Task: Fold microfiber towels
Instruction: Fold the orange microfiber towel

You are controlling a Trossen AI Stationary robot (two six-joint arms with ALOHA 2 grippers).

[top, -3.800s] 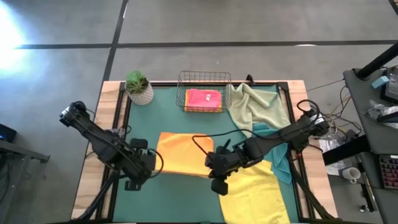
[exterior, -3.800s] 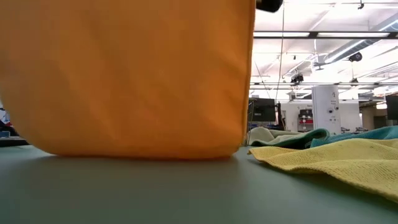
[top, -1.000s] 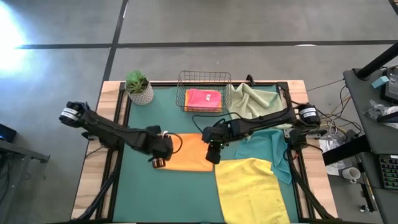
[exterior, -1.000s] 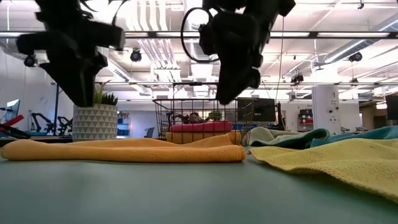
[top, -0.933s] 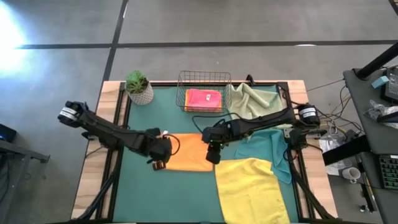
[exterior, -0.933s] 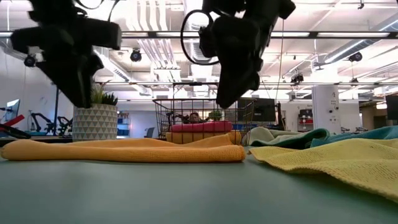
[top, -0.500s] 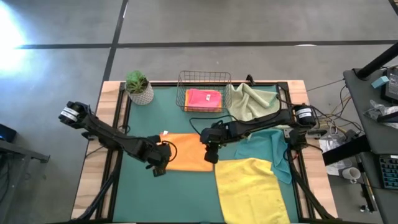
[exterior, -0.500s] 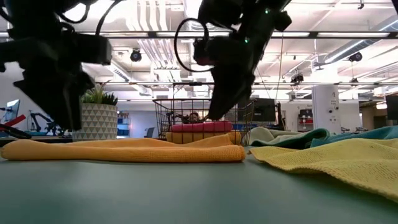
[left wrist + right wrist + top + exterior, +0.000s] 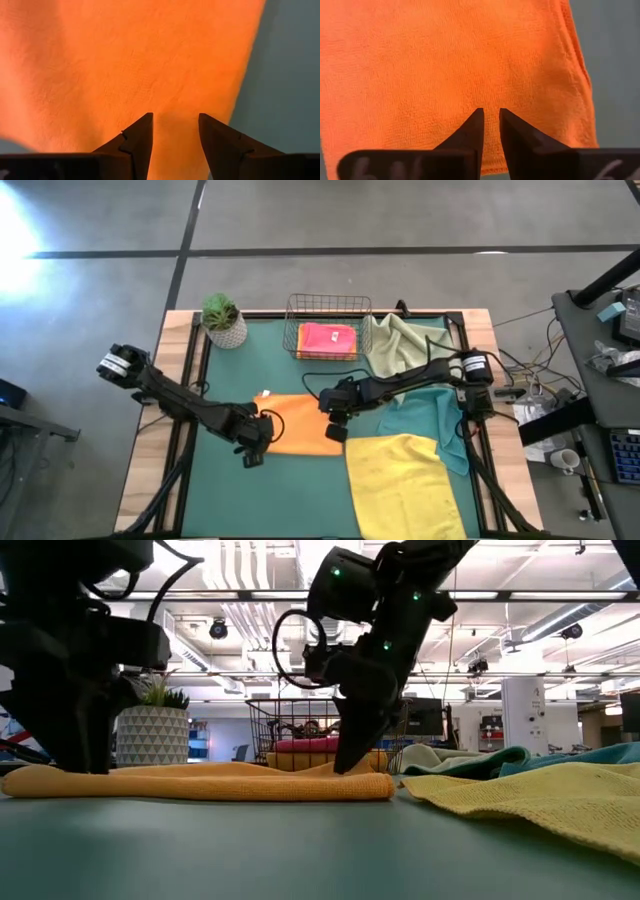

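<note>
orange towel (image 9: pixel 305 425), both grippers above, labelled

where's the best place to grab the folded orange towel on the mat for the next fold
Probably its two short ends. The orange towel lies flat as a wide folded strip on the green mat, so pinch straight down from above. The left gripper already sits at its left end with jaws open, the right gripper at its right end near the yellow towel, jaws nearly closed.
</note>
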